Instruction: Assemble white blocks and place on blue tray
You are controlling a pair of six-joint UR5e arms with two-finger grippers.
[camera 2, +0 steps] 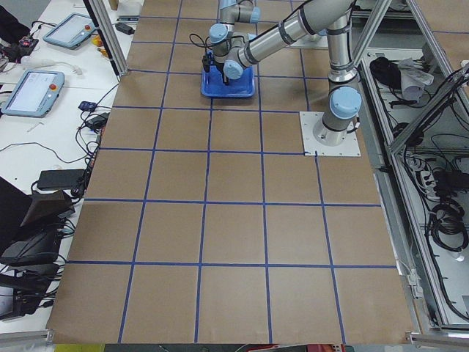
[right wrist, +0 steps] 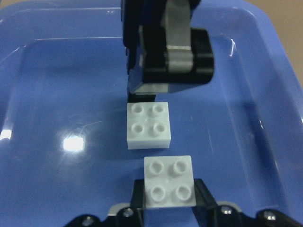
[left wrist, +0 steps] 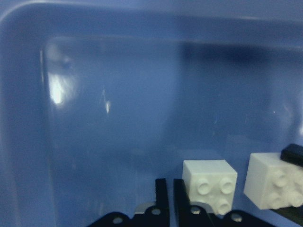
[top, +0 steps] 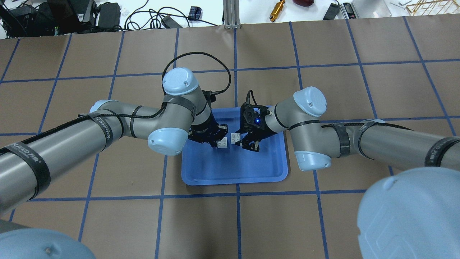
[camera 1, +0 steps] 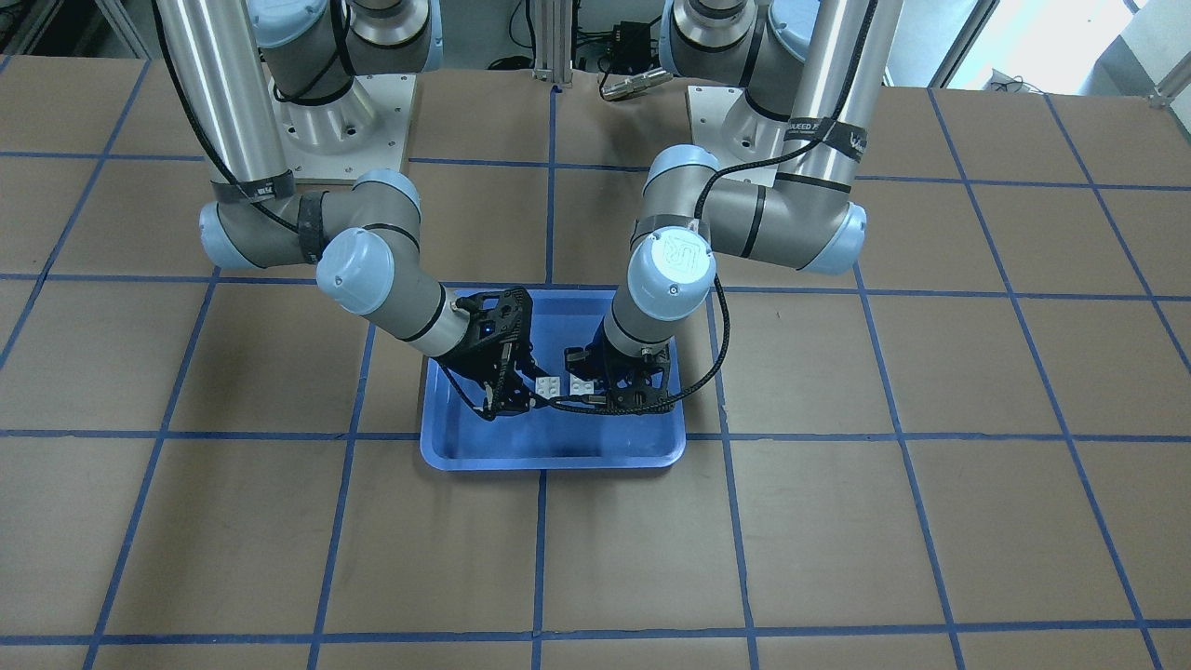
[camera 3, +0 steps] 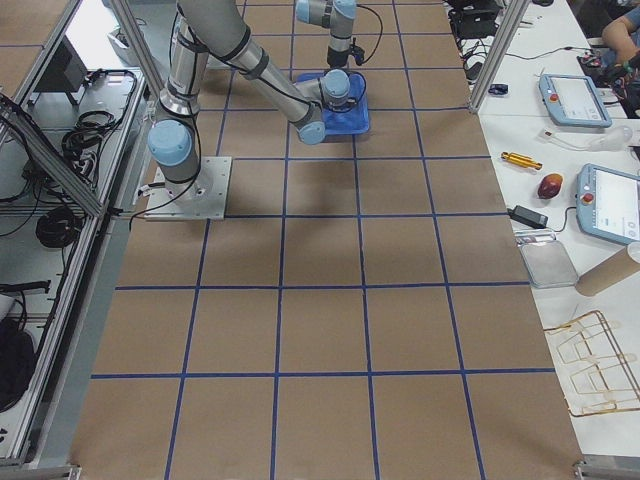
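The blue tray lies at the table's middle. Both grippers hang over its far half, tips facing each other. My left gripper is shut on nothing, beside one white block. My right gripper is shut on the other white block. The two blocks are side by side with a small gap, studs up. In the right wrist view my own block sits between the fingers, and the other block is just beyond it. In the left wrist view both blocks show over the tray floor.
The tray sits on a brown table with a grid of blue tape lines. The arms' bases stand on the robot's side. Cables and tools lie beyond the far edge.
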